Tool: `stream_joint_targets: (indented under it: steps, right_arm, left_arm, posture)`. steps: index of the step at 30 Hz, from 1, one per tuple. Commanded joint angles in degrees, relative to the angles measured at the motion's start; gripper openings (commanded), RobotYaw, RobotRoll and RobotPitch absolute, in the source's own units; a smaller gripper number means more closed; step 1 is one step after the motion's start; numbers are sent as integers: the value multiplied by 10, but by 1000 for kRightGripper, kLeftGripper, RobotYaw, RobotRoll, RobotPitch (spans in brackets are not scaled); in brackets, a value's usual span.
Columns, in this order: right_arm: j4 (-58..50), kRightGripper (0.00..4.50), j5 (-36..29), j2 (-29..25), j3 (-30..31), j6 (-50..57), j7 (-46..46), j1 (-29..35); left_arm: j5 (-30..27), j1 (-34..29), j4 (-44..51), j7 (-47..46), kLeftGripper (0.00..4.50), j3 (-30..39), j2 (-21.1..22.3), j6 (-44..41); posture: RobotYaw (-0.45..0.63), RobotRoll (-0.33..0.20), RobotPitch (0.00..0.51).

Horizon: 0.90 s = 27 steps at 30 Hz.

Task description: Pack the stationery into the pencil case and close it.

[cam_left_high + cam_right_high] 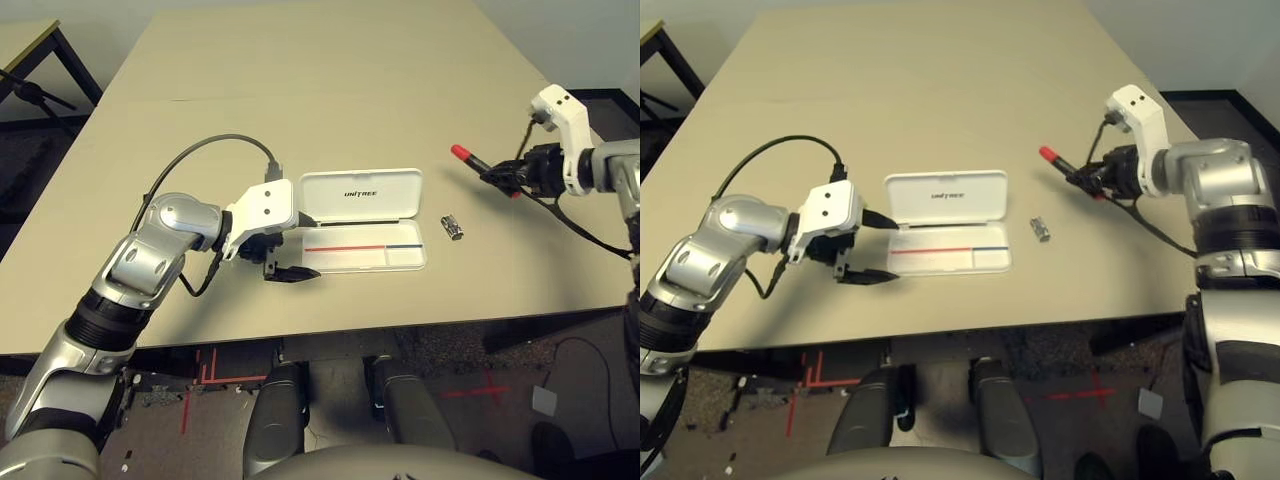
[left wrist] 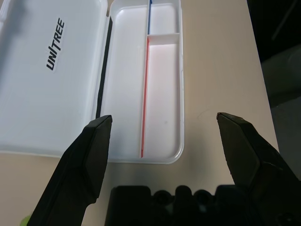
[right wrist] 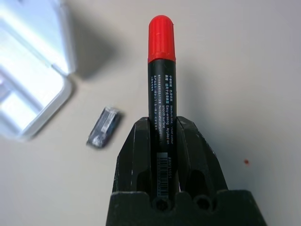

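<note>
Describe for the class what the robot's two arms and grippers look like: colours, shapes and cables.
Both arms are rounded silver segments with black ribbed joints. Each ends in a white wrist housing carrying a black gripper, the left gripper and right gripper, with two tapered black fingers. A dark cable loops from each forearm to its wrist housing.

Pencil case point(image 1: 362, 192) glossy white plastic; table point(image 1: 300, 90) matt beige

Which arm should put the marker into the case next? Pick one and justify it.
Right. The right gripper is already shut on the red-capped marker, held above the table beside the open pencil case. The left gripper hangs open at the case's other end, holding nothing.
</note>
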<state>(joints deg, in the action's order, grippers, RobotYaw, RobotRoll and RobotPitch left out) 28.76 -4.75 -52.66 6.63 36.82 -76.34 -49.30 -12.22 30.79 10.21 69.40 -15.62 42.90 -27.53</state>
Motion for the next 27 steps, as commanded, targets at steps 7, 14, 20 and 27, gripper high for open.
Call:
stream_joint_targets:
  steps: [7,14,20,27]
  right_arm:
    - [-84,510,-50,-70,84,-42,-161,50]
    - [-110,510,-65,-41,129,-101,-162,33]
    - [-121,510,-11,31,148,-169,-143,20]
    - [-134,510,21,114,159,-174,-93,-5]
  left_arm:
    - [-2,-3,-3,6,4500,2,7,10]
    - [5,-3,-2,7,4500,-2,11,15]
    - [4,0,1,3,4500,-1,9,11]
    - [-2,-2,6,-13,4500,11,5,9]
  posture:
    - [-2,0,140]
    - [0,0,133]
    - [18,0,129]
    - [39,0,128]
